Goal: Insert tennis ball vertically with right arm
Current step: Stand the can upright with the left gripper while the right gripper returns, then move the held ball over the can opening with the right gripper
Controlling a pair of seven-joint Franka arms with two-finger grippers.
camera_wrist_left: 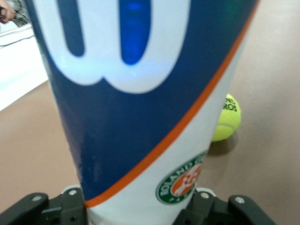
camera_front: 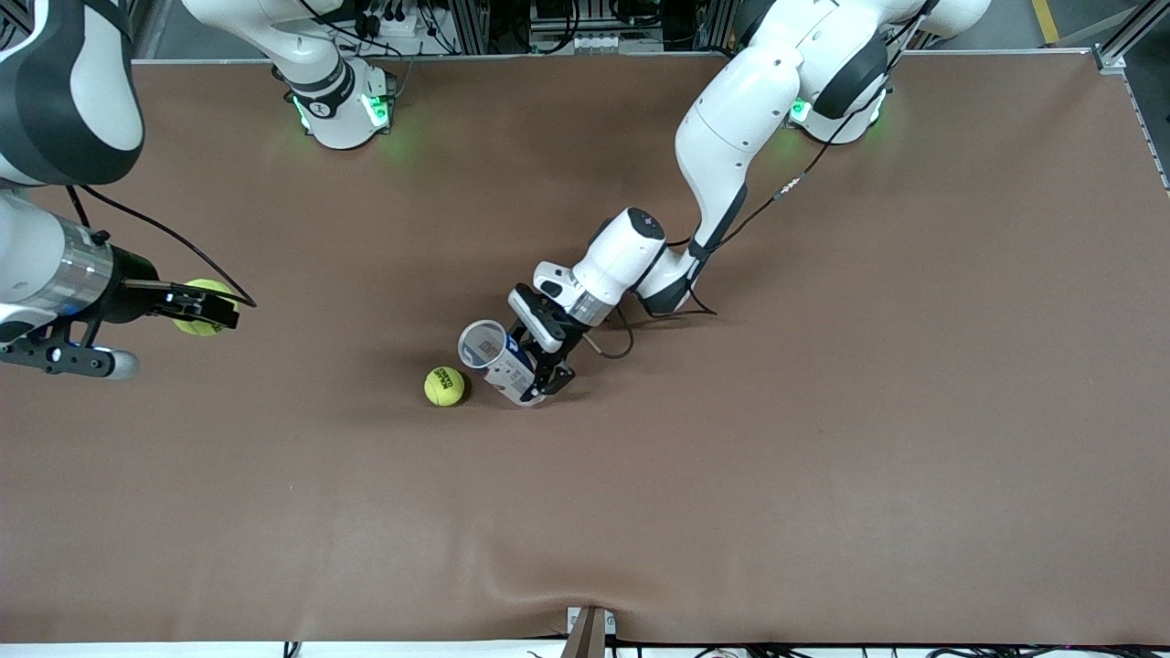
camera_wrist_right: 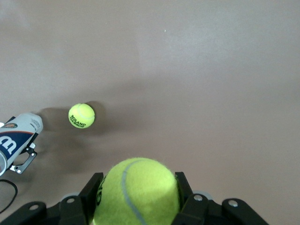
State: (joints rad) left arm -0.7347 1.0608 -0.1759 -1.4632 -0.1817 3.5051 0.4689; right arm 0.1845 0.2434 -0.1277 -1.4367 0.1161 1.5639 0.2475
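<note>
My right gripper [camera_front: 203, 309] is shut on a yellow tennis ball [camera_front: 210, 294] and holds it in the air over the right arm's end of the table; the ball fills the right wrist view [camera_wrist_right: 138, 192] between the fingers. My left gripper [camera_front: 539, 373] is shut on a blue and white ball can [camera_front: 496, 360] at mid-table, tilted, its open mouth up and toward the right arm's end. The can fills the left wrist view [camera_wrist_left: 136, 108]. A second tennis ball [camera_front: 444, 386] lies on the table beside the can and shows in both wrist views [camera_wrist_left: 226, 118] [camera_wrist_right: 81, 116].
The brown table mat [camera_front: 823, 457] is bare apart from these things. A black cable [camera_front: 622, 338] loops by the left wrist. The can and the left gripper show at the edge of the right wrist view [camera_wrist_right: 16, 138].
</note>
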